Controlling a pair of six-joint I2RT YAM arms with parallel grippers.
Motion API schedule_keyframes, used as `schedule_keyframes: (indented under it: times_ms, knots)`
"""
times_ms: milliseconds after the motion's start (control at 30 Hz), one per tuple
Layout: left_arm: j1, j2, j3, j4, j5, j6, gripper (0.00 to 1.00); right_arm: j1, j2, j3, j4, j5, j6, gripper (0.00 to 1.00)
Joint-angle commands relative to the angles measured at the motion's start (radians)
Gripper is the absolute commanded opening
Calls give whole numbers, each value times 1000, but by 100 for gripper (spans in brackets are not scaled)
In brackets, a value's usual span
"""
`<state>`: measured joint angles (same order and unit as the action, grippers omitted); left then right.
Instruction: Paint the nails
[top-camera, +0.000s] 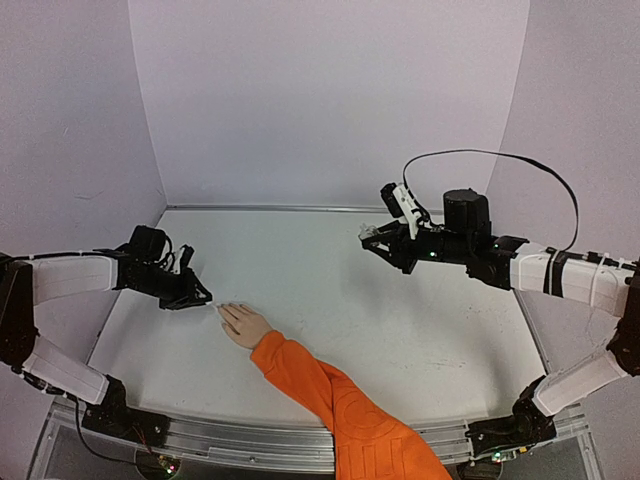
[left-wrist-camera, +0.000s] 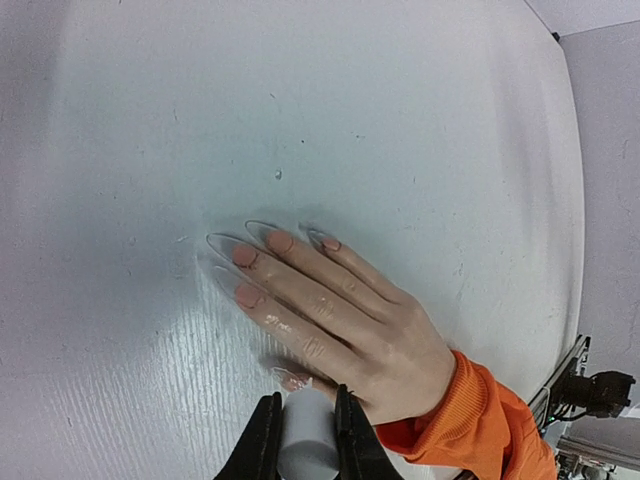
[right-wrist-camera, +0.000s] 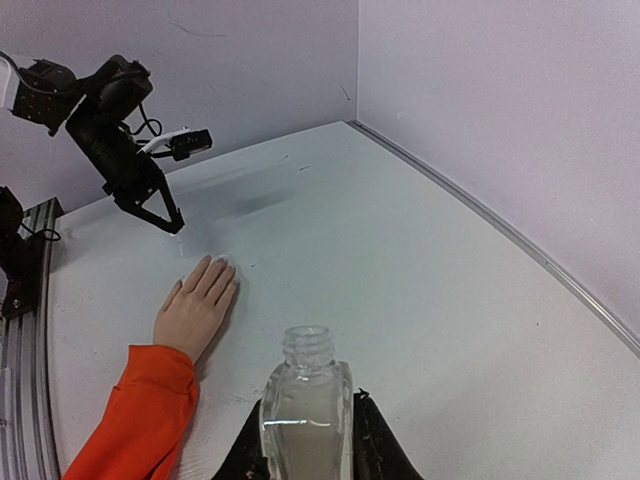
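Four nails (left-wrist-camera: 245, 255) look clear to us — most painting seems left — our left gripper (left-wrist-camera: 305, 402) pinches a white tube (left-wrist-camera: 305, 440), our right gripper (right-wrist-camera: 307, 430) holds the open bottle (right-wrist-camera: 306, 370).

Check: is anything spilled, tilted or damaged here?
Nothing stands out. The open bottle sits straight in the right gripper, the left gripper holds a white cylinder, the hand lies flat, and no spill shows on the table.
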<state>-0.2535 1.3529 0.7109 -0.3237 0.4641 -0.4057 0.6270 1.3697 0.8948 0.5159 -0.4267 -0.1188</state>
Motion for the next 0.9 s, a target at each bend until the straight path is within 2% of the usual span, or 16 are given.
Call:
schedule_keyframes:
  times_ms: [0,300,867]
  knots:
    - [-19,-7,-10,1,25,-20,0,-4,-20,24,65,-27,13,0]
    - [-71,49,-3,21,-4,-30,0,-5,-33,16,64,-20,16,0]
    - [-70,70,-17,20,-36,-19,0,-6,-15,23,64,-27,15,0]
